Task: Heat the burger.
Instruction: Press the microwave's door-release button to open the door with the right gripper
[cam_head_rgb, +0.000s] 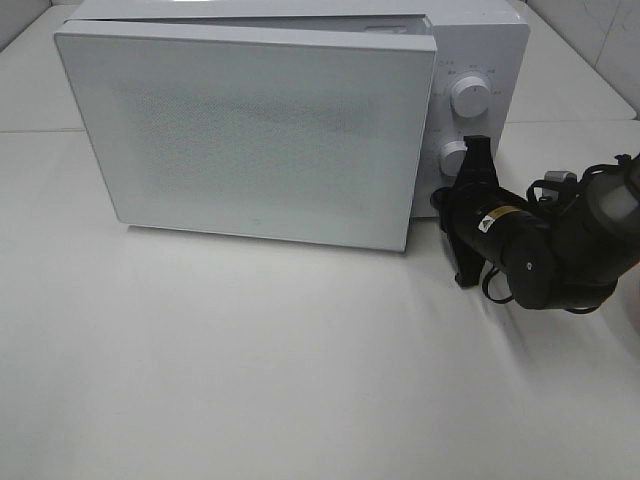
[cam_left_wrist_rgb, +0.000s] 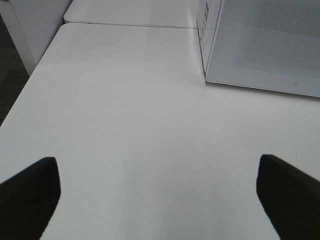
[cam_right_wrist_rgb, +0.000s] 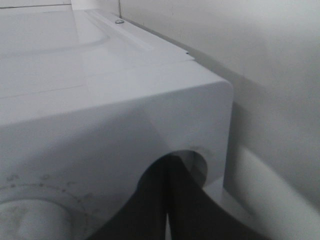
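The burger is hidden from every view. A white microwave (cam_head_rgb: 480, 45) stands at the back of the table, and its wide door (cam_head_rgb: 260, 130) looks slightly ajar at the right edge. My right gripper (cam_head_rgb: 476, 145) is shut, its tips pushed into the round door-button recess below the lower knob (cam_head_rgb: 453, 158). In the right wrist view the dark fingers (cam_right_wrist_rgb: 150, 210) are pressed together in that recess. My left gripper (cam_left_wrist_rgb: 160, 200) is open over bare table, holding nothing, with the microwave's door (cam_left_wrist_rgb: 270, 50) ahead of it to one side.
The white table (cam_head_rgb: 250, 350) stretches in front of the microwave. A seam joins it to a second table top (cam_left_wrist_rgb: 130, 12) behind. The right arm's black body (cam_head_rgb: 540, 250) sits just off the microwave's front right corner.
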